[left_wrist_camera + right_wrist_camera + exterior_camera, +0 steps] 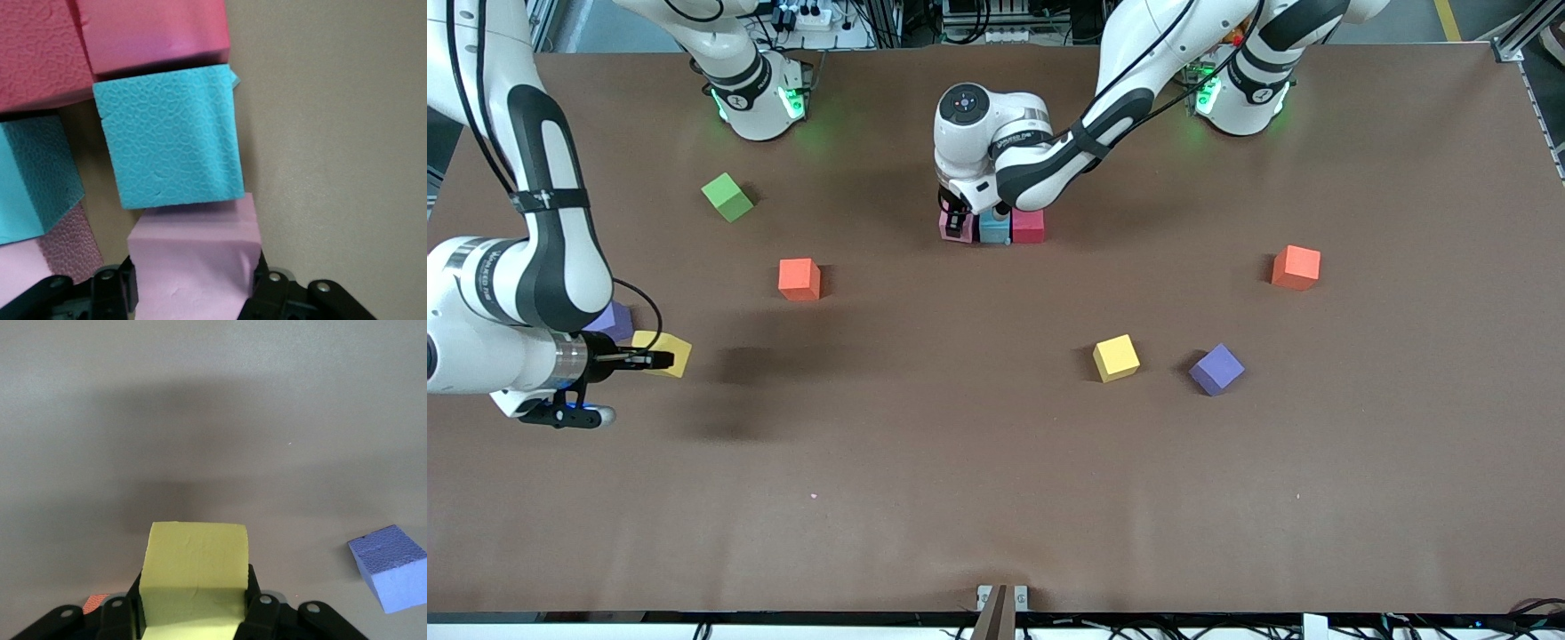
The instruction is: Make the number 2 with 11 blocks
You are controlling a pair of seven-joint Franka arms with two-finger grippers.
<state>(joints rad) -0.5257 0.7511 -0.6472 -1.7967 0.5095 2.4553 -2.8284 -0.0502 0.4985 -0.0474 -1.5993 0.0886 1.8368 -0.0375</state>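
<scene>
Left wrist view: left gripper (193,293) clamps a pink cube (193,257) touching the blue cube (170,137) ahead.
Right gripper (193,613) clamps a yellow cube (195,577) above the counter (213,420), well apart from that row.

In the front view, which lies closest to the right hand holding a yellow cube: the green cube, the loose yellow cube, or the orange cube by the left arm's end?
From the right hand:
1. Green cube, toward the right arm's base.
2. Loose yellow cube, mid-table.
3. Orange cube, toward the left arm's end.

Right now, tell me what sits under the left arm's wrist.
A cluster of blocks: a pink block shut in the left end effector, a blue block beside it, then a red block. The wrist covers any others.
</scene>
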